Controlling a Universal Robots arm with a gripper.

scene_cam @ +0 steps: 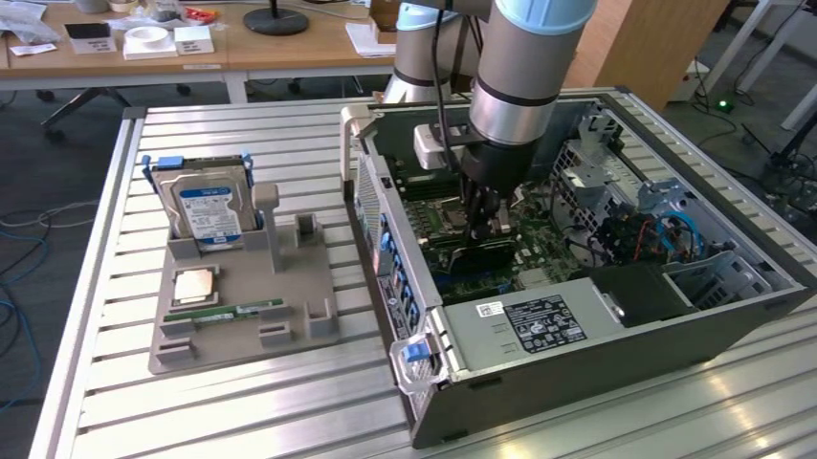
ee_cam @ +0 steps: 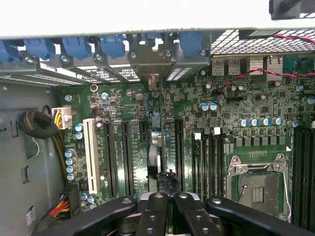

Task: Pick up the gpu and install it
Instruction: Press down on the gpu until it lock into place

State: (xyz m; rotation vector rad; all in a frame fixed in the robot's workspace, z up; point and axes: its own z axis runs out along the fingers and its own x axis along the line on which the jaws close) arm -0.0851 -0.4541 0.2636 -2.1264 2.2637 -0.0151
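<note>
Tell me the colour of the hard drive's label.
Blue and white, on the hard drive; clearest in the exterior view.

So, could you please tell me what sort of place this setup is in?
Most likely a robotics lab or workshop bench for computer assembly: an open computer case lies on a slatted metal table, a grey parts fixture holds a hard drive, and office desks stand behind.

A hard drive stands upright in a grey holder.

A slatted silvery metal table carries a grey plastic parts holder at the exterior view's left and an open dark computer case at its right.
</note>
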